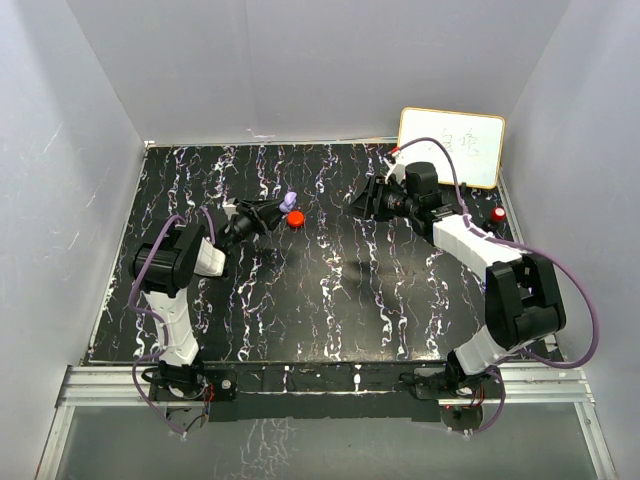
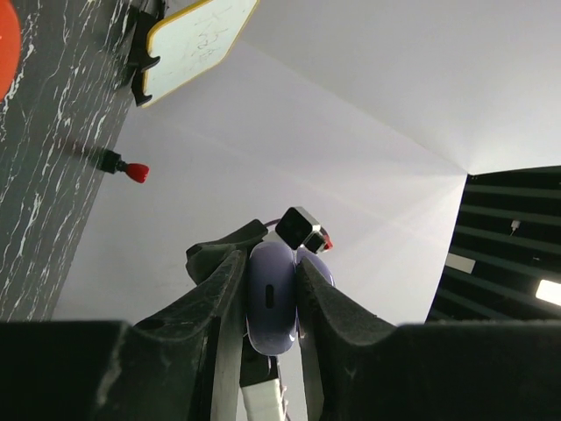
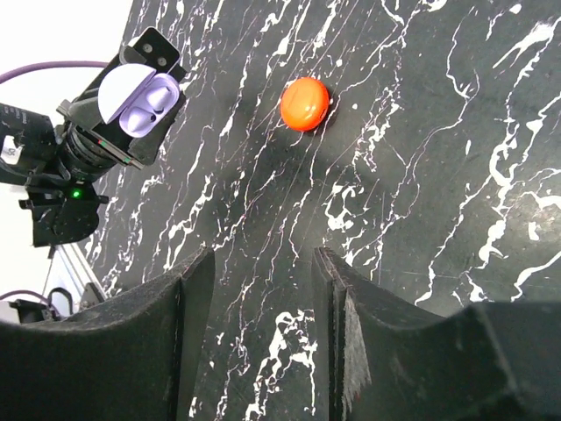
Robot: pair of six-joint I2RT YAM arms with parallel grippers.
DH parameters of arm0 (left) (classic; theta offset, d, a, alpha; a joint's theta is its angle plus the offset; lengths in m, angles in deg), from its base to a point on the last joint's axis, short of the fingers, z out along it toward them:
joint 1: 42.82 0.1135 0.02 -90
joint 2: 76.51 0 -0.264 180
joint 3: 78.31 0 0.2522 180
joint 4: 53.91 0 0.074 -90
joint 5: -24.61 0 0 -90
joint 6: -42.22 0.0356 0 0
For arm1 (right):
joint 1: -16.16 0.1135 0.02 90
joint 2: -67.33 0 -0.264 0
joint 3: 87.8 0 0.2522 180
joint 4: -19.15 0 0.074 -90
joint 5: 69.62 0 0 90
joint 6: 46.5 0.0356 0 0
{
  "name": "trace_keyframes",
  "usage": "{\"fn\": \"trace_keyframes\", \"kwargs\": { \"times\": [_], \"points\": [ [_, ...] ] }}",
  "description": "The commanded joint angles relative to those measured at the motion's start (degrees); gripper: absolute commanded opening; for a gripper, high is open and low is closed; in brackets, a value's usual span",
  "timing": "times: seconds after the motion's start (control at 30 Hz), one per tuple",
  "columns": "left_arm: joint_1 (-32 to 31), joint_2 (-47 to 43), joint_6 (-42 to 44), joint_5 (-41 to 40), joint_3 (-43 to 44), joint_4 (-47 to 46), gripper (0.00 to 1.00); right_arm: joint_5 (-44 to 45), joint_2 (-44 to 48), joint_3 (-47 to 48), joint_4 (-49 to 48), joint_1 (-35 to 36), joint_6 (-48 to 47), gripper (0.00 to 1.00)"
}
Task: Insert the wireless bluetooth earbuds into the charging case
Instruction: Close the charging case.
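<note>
Top ext.: L gripper [image 1: 278, 209] is gripping the purple charging case [image 1: 291, 203], near a red round case [image 1: 294, 219] on the table [image 1: 330, 300]. R gripper [image 1: 362, 197] is hovering apart from both.
L wrist: fingers [image 2: 217, 303] are clamping the case's sides.
R wrist: R jaws are standing part open, empty. Case lid is sitting open, earbuds [image 3: 156, 90] showing inside.

White walls [image 1: 300, 60] around black tabletop [image 1: 330, 310] (white-veined marble pattern)

The black tabletop veined with white marbling [image 1: 330, 290] carries a small orange-red round plastic disc [image 1: 294, 219] left of centre toward the far edge. A small red-capped black piece [image 1: 497, 215] sits at the far right.
</note>
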Motion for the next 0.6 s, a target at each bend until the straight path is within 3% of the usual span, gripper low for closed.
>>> {"fn": "trace_keyframes", "kwargs": {
  "times": [0.0, 0.23, 0.57],
  "points": [
    [0.2, -4.0, -9.0, -1.8, 1.7, -19.6, 0.0, 3.5, 4.2, 0.4, -1.5, 1.4, -3.9, 0.47],
    [0.3, -5.9, -9.1, 3.9, 2.2, -19.6, 0.0, 7.3, 3.4, 3.8, -1.1, 5.1, -7.1, 0.53],
    [0.0, -10.1, -7.5, 7.6, -1.7, -19.0, 0.0, 11.5, -5.6, 14.9, -2.4, 8.7, -8.1, 0.56]
  ]
}}
